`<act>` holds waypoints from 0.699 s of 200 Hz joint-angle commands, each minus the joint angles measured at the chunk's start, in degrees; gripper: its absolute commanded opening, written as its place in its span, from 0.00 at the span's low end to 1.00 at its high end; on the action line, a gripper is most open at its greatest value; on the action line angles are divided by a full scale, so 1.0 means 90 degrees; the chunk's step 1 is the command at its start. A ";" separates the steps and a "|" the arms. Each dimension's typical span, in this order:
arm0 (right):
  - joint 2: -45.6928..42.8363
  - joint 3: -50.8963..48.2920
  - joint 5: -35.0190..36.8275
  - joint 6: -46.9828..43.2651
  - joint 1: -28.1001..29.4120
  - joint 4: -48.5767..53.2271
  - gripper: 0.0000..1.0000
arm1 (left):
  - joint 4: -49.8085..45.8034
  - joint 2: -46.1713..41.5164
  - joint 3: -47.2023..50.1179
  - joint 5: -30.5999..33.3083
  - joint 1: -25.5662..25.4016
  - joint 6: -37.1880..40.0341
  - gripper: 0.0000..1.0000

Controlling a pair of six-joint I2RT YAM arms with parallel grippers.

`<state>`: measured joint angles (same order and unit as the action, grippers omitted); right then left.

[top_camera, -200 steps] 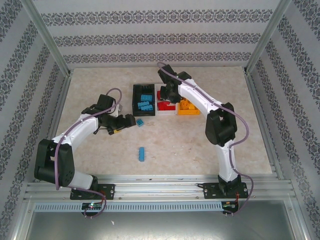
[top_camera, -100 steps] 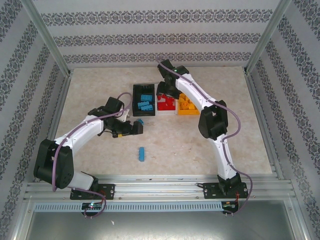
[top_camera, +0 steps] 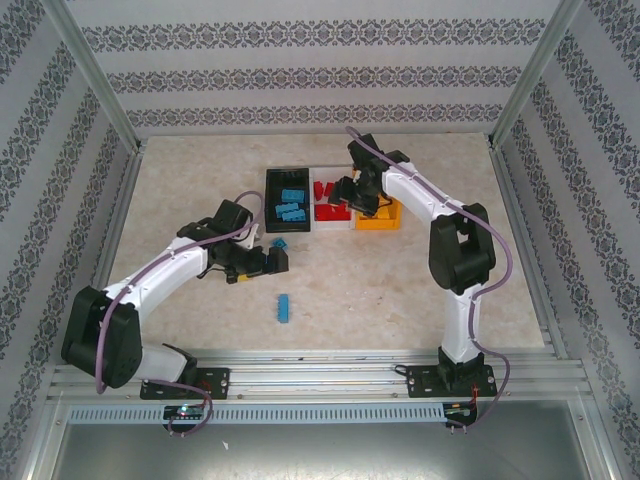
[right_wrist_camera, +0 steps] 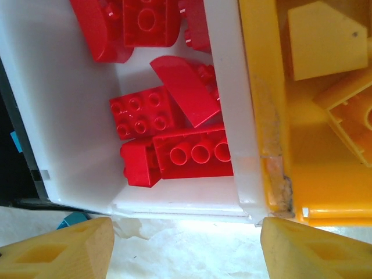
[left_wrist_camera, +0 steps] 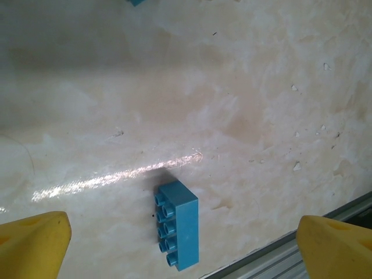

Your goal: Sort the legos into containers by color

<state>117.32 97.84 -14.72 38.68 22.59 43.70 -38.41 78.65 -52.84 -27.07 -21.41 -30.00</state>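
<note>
Left pincer [top_camera: 272,261]: I read it as wide open and empty, low over the desk [top_camera: 400,280], with its yellow fingertips [left_wrist_camera: 35,244] far apart in the bottom corners of the wrist view.
Beneath it: a long blue brick [left_wrist_camera: 177,229] lies flat on the desk, studs to the side, touching neither finger.
Beside it: a small blue brick [top_camera: 280,243] sits on the desk between this pincer and the black bin [top_camera: 272,200].
Right pincer [right_wrist_camera: 186,250]: about half open, nothing between its fingers, hovering over the near wall of the white bin [right_wrist_camera: 224,70].
White bin: red bricks [right_wrist_camera: 195,154] lie jumbled inside.
Orange-yellow bin [right_wrist_camera: 256,87]: it touches the white bin's right wall and holds yellow bricks [right_wrist_camera: 325,40].
Black bin: it is on the left of the row, against the white bin, with blue bricks [top_camera: 290,207] in it.
</note>
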 commanded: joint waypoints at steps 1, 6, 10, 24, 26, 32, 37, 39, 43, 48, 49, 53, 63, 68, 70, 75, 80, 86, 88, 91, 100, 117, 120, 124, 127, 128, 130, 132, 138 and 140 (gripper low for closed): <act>-0.0377 -0.0314 -0.0458 -0.0165 0.0030 -0.0467 0.68 | -0.0525 -0.0172 0.0006 0.0174 -0.0078 -0.0352 1.00; -0.0388 -0.0356 -0.0495 -0.0197 0.0018 -0.0488 0.68 | -0.0612 -0.0189 -0.0042 0.0194 -0.0073 -0.0381 1.00; -0.0389 -0.0377 -0.0531 -0.0212 -0.0003 -0.0490 0.68 | -0.0680 -0.0199 -0.0077 0.0209 -0.0083 -0.0412 1.00; -0.0389 -0.0458 -0.0746 -0.0220 -0.0073 -0.0565 0.68 | -0.0928 -0.0265 -0.0236 0.0328 -0.0135 -0.0518 1.00; -0.0389 -0.0473 -0.0781 -0.0219 -0.0084 -0.0590 0.68 | -0.0964 -0.0283 -0.0255 0.0353 -0.0154 -0.0525 1.00; -0.0392 -0.0504 -0.0863 -0.0224 -0.0110 -0.0654 0.68 | -0.1051 -0.0317 -0.0282 0.0435 -0.0197 -0.0555 1.00; -0.0389 -0.0524 -0.0925 -0.0243 -0.0125 -0.0693 0.68 | -0.1113 -0.0361 -0.0288 0.0503 -0.0225 -0.0580 1.00; -0.0389 -0.0536 -0.0950 -0.0252 -0.0139 -0.0715 0.68 | -0.1137 -0.0373 -0.0283 0.0526 -0.0235 -0.0582 1.00; -0.0375 -0.0546 -0.0999 -0.0269 -0.0153 -0.0732 0.69 | -0.1180 -0.0400 -0.0275 0.0564 -0.0252 -0.0613 1.00; -0.0361 -0.0556 -0.1050 -0.0297 -0.0161 -0.0734 0.69 | -0.1224 -0.0430 -0.0241 0.0592 -0.0266 -0.0637 1.00; -0.0355 -0.0558 -0.1060 -0.0300 -0.0164 -0.0734 0.69 | -0.1232 -0.0439 -0.0237 0.0599 -0.0267 -0.0639 1.00; -0.0345 -0.0580 -0.1108 -0.0312 -0.0159 -0.0736 0.69 | -0.1257 -0.0455 -0.0221 0.0623 -0.0290 -0.0658 1.00; -0.0345 -0.0638 -0.1174 -0.0321 -0.0157 -0.0724 0.69 | -0.1297 -0.0521 -0.0164 0.0640 -0.0312 -0.0697 1.00; -0.0366 -0.0699 -0.1179 -0.0313 -0.0141 -0.0718 0.69 | -0.1315 -0.0551 -0.0149 0.0644 -0.0321 -0.0694 1.00; -0.0381 -0.0728 -0.1177 -0.0306 -0.0126 -0.0721 0.69 | -0.1329 -0.0559 -0.0146 0.0649 -0.0325 -0.0694 1.00; -0.0424 -0.0808 -0.1173 -0.0274 -0.0100 -0.0737 0.69 | -0.1346 -0.0581 -0.0145 0.0650 -0.0336 -0.0668 1.00; -0.0486 -0.0915 -0.1159 -0.0247 -0.0071 -0.0783 0.70 | -0.1374 -0.0593 -0.0152 0.0663 -0.0344 -0.0612 1.00; -0.0577 -0.1054 -0.1125 -0.0204 -0.0028 -0.0846 0.70 | -0.1398 -0.0588 -0.0162 0.0675 -0.0347 -0.0526 1.00; -0.0607 -0.1103 -0.1115 -0.0186 -0.0012 -0.0875 0.70 | -0.1404 -0.0578 -0.0164 0.0691 -0.0346 -0.0493 1.00; -0.0660 -0.1169 -0.1081 -0.0162 0.0012 -0.0905 0.71 | -0.1405 -0.0562 -0.0176 0.0700 -0.0348 -0.0443 1.00; -0.0812 -0.1378 -0.0933 -0.0097 0.0124 -0.0948 0.72 | -0.1361 -0.0503 -0.0179 0.0721 -0.0347 -0.0275 1.00; -0.1150 -0.1692 -0.0609 0.0138 0.0386 -0.0842 0.72 | -0.1291 -0.0253 -0.0240 0.0538 -0.0341 -0.0047 1.00; -0.1201 -0.1741 -0.0560 0.0183 0.0431 -0.0817 0.72 | -0.1288 -0.0219 -0.0266 0.0497 -0.0337 -0.0024 1.00; -0.1273 -0.1814 -0.0509 0.0238 0.0504 -0.0814 0.72 | -0.1262 -0.0172 -0.0280 0.0447 -0.0339 0.0006 1.00; -0.1327 -0.1861 -0.0479 0.0264 0.0539 -0.0820 0.72 | -0.1230 -0.0166 -0.0276 0.0420 -0.0350 0.0028 1.00; -0.1346 -0.1874 -0.0477 0.0268 0.0562 -0.0822 0.72 | -0.1210 -0.0160 -0.0274 0.0405 -0.0348 0.0040 1.00; -0.1378 -0.1903 -0.0462 0.0279 0.0590 -0.0830 0.72 | -0.1191 -0.0164 -0.0267 0.0394 -0.0346 0.0042 1.00; -0.1407 -0.1925 -0.0444 0.0287 0.0638 -0.0832 0.72 | -0.1144 -0.0165 -0.0253 0.0377 -0.0344 0.0049 1.00; -0.1479 -0.1979 -0.0380 0.0286 0.0732 -0.0784 0.72 | -0.1022 -0.0188 -0.0181 0.0364 -0.0346 0.0070 1.00; -0.1499 -0.1991 -0.0345 0.0279 0.0771 -0.0750 0.72 | -0.0970 -0.0195 -0.0156 0.0369 -0.0348 0.0078 1.00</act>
<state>108.68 82.06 -21.32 39.07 25.98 36.34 -47.57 76.38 -53.78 -22.46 -23.94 -32.36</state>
